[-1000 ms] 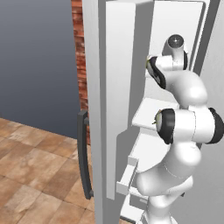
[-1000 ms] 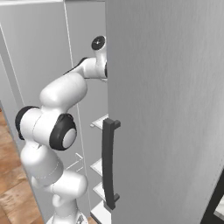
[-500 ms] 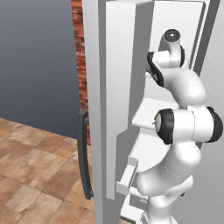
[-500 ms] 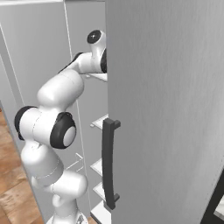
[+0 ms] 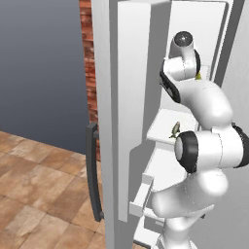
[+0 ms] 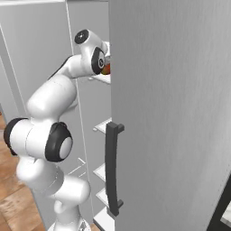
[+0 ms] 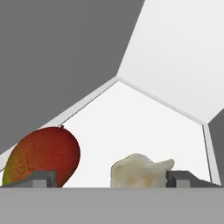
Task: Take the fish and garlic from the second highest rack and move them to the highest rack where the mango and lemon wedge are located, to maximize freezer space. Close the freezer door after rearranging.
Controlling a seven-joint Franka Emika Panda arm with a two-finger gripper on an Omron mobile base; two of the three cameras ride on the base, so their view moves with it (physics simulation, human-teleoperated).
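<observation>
While the arm reaches high into the freezer (image 5: pixel 221 29), the hand view looks across the highest rack (image 7: pixel 144 127), and the relation that matters sits at the bottom of that frame: the garlic (image 7: pixel 140 171) lies between the two dark tips of the gripper (image 7: pixel 114 178), a little toward the lower right, right up against the right-hand tip, with a clear gap only to the left-hand one. So the gripper is spread wide and pinches nothing (the bulb rests on the white shelf floor on its own, as far as I can judge). Its long axis runs across the frame, blunt end toward the centre and pointed tip toward the right-hand fingertip (image 7: pixel 177 177). The mango (image 7: pixel 43 157) sits in the lower left of the same frame, just beside the left-hand tip and apart from the garlic.

With the garlic already up beside the mango, I take the fish (image 5: pixel 175 129) to be the next thing to fetch; it shows in the left base view as a small greenish shape on the second highest rack (image 5: pixel 163 127), below the wrist and near the middle of that frame. From the gripper it lies downward and nearer the open front, so the coming move calls for backing straight out between mango and garlic before dropping a shelf
</observation>
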